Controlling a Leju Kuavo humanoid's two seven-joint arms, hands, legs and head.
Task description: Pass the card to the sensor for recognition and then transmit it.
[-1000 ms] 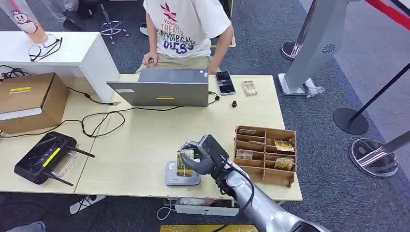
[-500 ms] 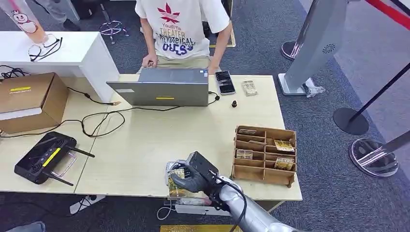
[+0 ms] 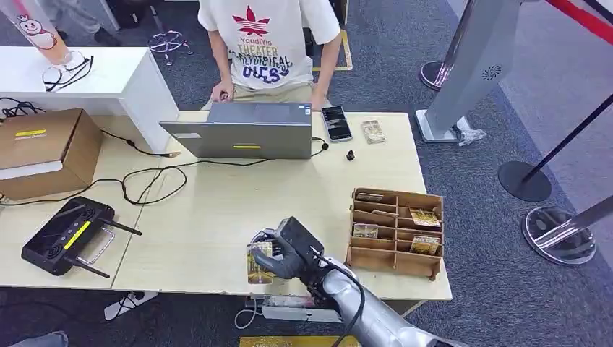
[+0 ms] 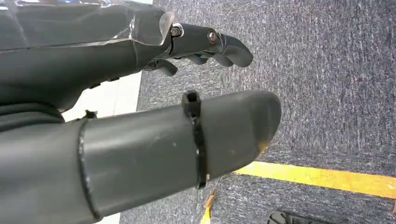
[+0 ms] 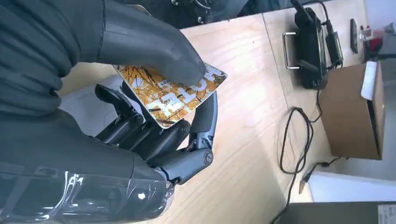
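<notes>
My right hand holds a yellow-and-brown printed card at the table's front edge, left of the wooden card rack. In the right wrist view the thumb presses the card against the fingers, just above the table. A pale grey patch under the hand looks like the sensor, mostly hidden by the hand. My left hand hangs over grey carpet, its thumb and fingers apart and holding nothing.
A wooden rack with cards in its slots stands right of my hand. A person sits behind a grey laptop, with a phone beside it. A black remote controller, cables and a cardboard box lie at the left.
My right hand has carried the card left and toward the table's front edge, lower over the sensor, which it now covers. The person has shifted slightly.
</notes>
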